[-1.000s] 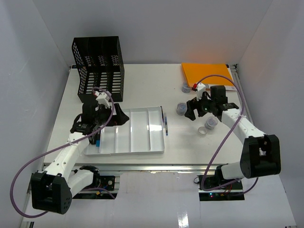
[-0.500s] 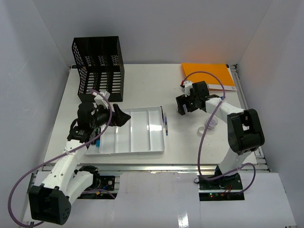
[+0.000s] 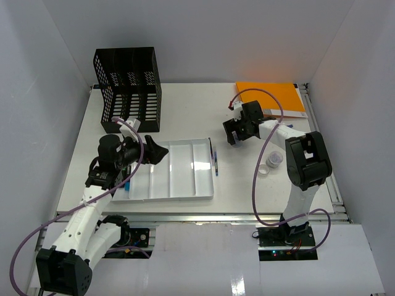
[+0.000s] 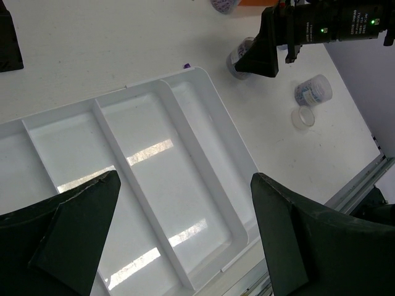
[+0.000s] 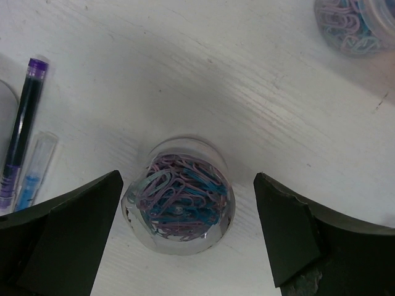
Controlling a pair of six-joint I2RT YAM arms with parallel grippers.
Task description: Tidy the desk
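Directly beneath right fingers [image 5: 57, 239], desk [image 5: 247, 92]

Robotics lab test cell staged as an office desk. Evidence: plain white enclosure walls [image 3: 55, 61]; 2 white-and-black robot arms [image 3: 89, 203] [image 3: 302, 160] at the metal rail [image 3: 203, 217] of the large flat white tabletop [image 3: 191, 111]; white compartmented plastic tray [image 4: 229, 145] below left jaws; clear round jar of paper clips [image 5: 179, 197] between right jaws.
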